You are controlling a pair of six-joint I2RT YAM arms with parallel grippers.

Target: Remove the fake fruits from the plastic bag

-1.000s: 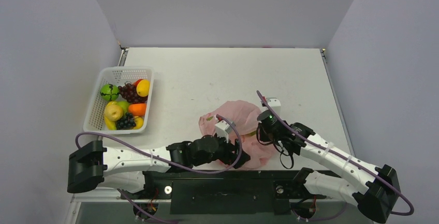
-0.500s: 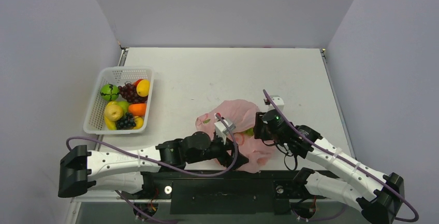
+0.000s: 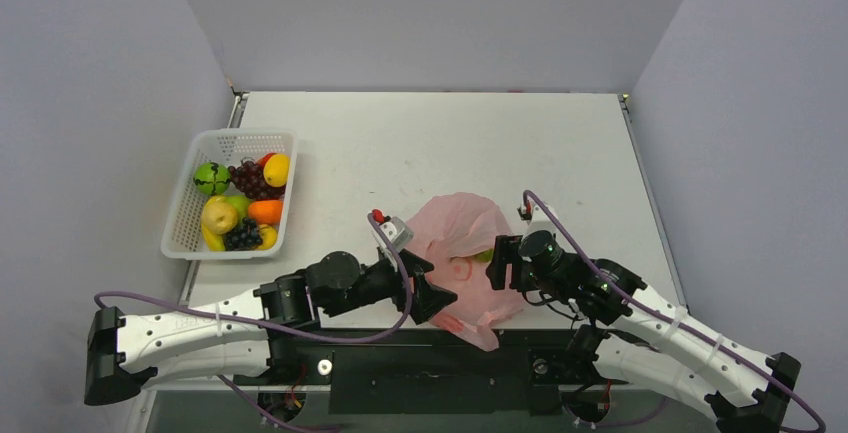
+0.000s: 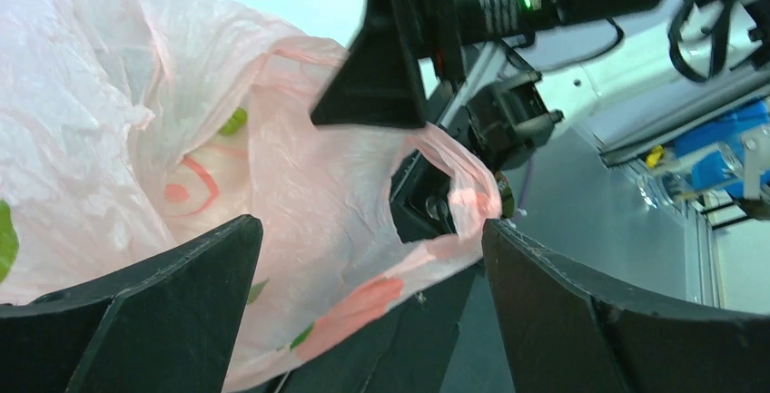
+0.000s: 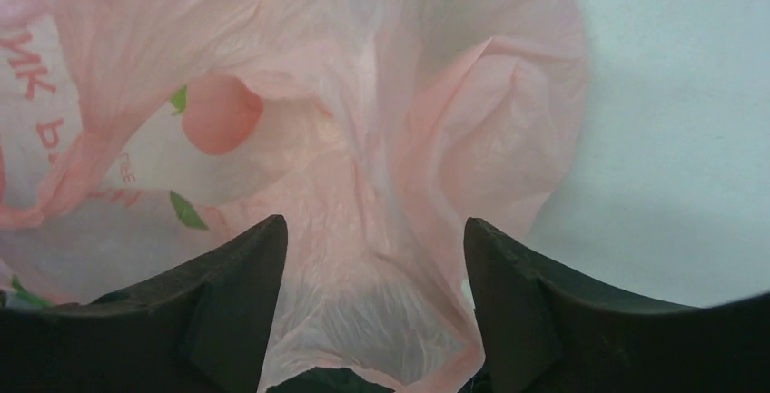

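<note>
White table (image 3: 420,143), lower centre: plastic bag (image 3: 460,233) lies slumped between both arms. Left gripper (image 3: 428,286) and right gripper (image 3: 498,265) gape wide astride its film, pinching nothing. Step, judged: securing the bag mouth. Next: pinch film, expose green fruit (image 3: 483,254).

A white, matte-topped table (image 3: 430,143) stood closed in on three sides by plain, pale lavender-grey panels: a back wall (image 3: 430,13), a left wall (image 3: 90,103) and a right wall (image 3: 750,103). The light was soft and even, casting only faint shadows
</note>
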